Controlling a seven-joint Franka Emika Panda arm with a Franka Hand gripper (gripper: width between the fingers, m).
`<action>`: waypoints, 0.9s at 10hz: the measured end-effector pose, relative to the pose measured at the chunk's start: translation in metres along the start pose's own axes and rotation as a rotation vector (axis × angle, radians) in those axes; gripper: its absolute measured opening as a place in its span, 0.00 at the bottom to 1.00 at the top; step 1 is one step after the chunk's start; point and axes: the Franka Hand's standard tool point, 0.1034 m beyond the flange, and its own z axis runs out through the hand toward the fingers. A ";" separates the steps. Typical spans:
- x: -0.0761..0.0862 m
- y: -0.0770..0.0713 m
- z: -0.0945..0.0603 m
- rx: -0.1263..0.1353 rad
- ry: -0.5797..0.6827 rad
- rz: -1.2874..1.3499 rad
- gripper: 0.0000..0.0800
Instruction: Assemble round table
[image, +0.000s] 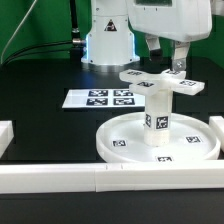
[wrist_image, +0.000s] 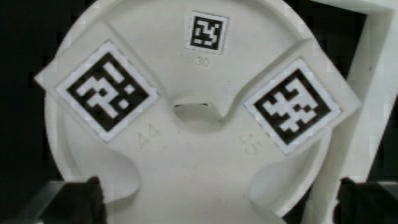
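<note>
Jaws open over the cross-shaped piece (image: 160, 81), hand (image: 178, 72) above, post (image: 159, 118) upright on disc (image: 118, 143).

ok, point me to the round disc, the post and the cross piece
round disc (image: 128, 146), exterior view, flat surface left of the post
post (image: 160, 118), exterior view, middle of its side wall
cross piece (image: 140, 76), exterior view, top face of its left arm

1. A matte black tabletop (image: 40, 110) fills the scene.
2. Long white border rails (image: 60, 178) edge its near side.
3. A green cloth backdrop (image: 35, 22) hangs behind, crossed by dark cables (image: 75, 25).
</note>
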 end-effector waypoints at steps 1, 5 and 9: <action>0.000 0.001 0.002 -0.004 0.002 -0.018 0.81; -0.002 -0.009 -0.002 -0.041 0.027 -0.536 0.81; -0.004 -0.009 -0.002 -0.048 0.016 -0.817 0.81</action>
